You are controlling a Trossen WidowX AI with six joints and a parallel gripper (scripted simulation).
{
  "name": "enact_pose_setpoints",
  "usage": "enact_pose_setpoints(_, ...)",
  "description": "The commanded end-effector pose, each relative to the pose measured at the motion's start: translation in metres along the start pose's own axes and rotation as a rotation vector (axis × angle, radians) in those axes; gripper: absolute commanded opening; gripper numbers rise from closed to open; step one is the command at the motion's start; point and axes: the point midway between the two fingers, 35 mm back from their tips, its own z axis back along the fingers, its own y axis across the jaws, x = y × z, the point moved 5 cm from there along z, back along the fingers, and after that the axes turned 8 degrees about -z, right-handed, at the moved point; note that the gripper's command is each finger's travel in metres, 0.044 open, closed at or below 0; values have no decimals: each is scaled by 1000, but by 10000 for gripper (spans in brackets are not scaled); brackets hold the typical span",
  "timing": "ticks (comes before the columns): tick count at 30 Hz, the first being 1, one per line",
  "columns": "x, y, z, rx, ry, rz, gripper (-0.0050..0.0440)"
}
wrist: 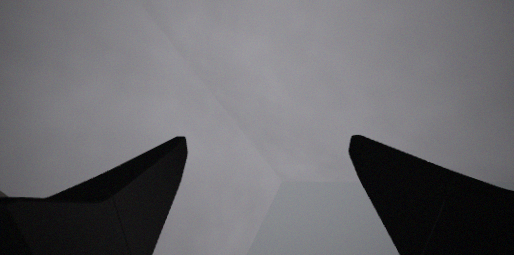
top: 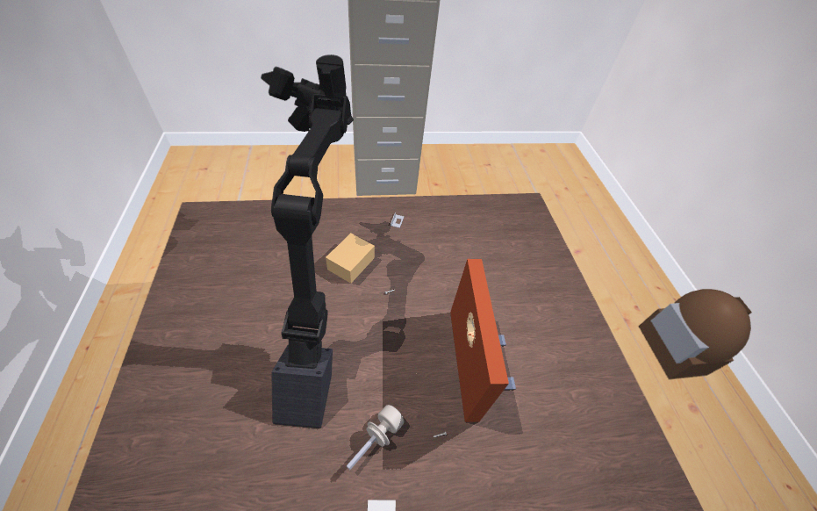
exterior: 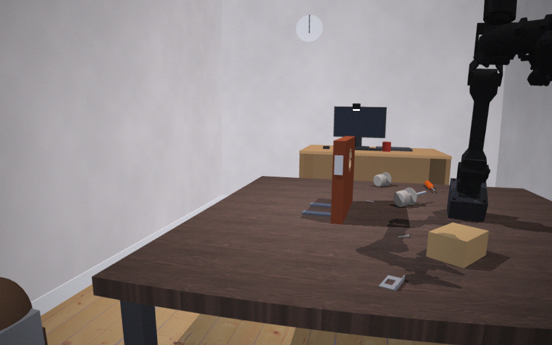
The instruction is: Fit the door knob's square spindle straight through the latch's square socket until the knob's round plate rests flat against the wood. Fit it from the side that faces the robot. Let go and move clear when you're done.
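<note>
The door knob (top: 390, 418) (exterior: 403, 198) lies on the table beyond the arm's base in the exterior view. Its round plate (top: 376, 434) and square spindle (top: 361, 453) (exterior: 421, 193) point away from the panel, toward the robot's side. An upright red-brown wooden panel (top: 471, 377) (exterior: 342, 192) stands on the table. The round hole with the latch (top: 470, 331) (exterior: 350, 160) shows in the face toward the robot; its square socket is too small to make out. My gripper (wrist: 269, 144) is open and empty, raised high, far from the knob and panel, seeing only walls and ceiling.
A cardboard box (top: 349, 254) (exterior: 457, 244) and an angled metal plate (top: 395, 219) (exterior: 392, 279) lie on the table. Small screws (top: 389, 291) (top: 440, 435), a second knob (exterior: 382, 179) and an orange-handled screwdriver (exterior: 428, 185) lie there too. Metal feet (exterior: 317, 213) stick out behind the panel.
</note>
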Motion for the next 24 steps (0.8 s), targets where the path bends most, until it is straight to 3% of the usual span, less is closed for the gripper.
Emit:
enact_pose_setpoints(1,0,0,0,0,0,0,400)
enact_pose_setpoints(17,0,0,0,0,0,0,400)
enact_pose_setpoints(19,0,1,1,5,1,-9,440)
enact_pose_setpoints(21,1,10,7,47,8,-84,440)
enact_pose_setpoints(24,4,37,31,176,52,-318,440)
